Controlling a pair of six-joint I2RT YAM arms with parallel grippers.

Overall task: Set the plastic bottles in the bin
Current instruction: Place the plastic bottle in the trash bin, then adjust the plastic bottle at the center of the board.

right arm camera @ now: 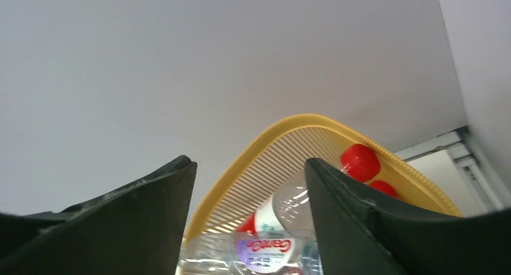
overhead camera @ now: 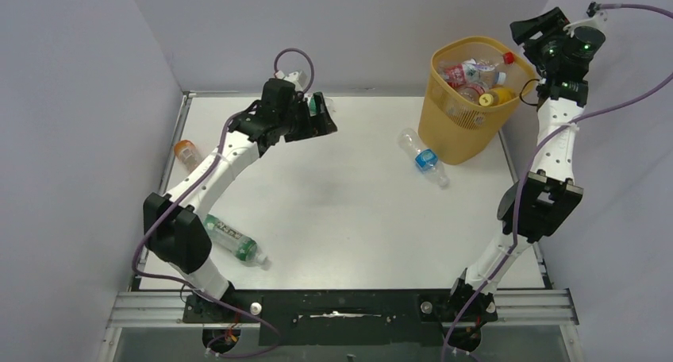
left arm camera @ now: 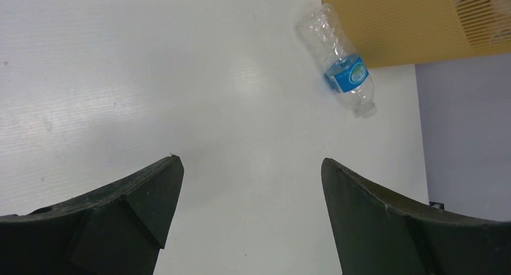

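The tall translucent yellow-orange ribbed plastic bin (overhead camera: 456, 136) is parked at the far right of the white counter (overhead camera: 333, 203), and a heap of bottles (overhead camera: 476, 76) can be seen inside it, red caps right up by the rim. Four look to be left out: a clear plastic bottle with a blue label (overhead camera: 423, 157) lying just beside the bin's base, a clear bottle with a green label (overhead camera: 234, 241) lying near the left arm's lower link, a small orange bottle (overhead camera: 186, 152) tucked at the counter's left edge, and another green-label bottle partly hidden behind the left claw. The left claw (left arm camera: 250, 159) is held spread apart with nothing in it, pointed toward the blue-label one but well apart from it. The right claw (right arm camera: 248, 161) is spread and empty too, hung over the bin's rim. Trouble is probably to be expected at that blue-label bottle: being round and on its side, it could be rolled away if one finger is landed first, and the bin could get shoved since they're so close. With the heap that high, a dropped bottle might also be bounced back out.
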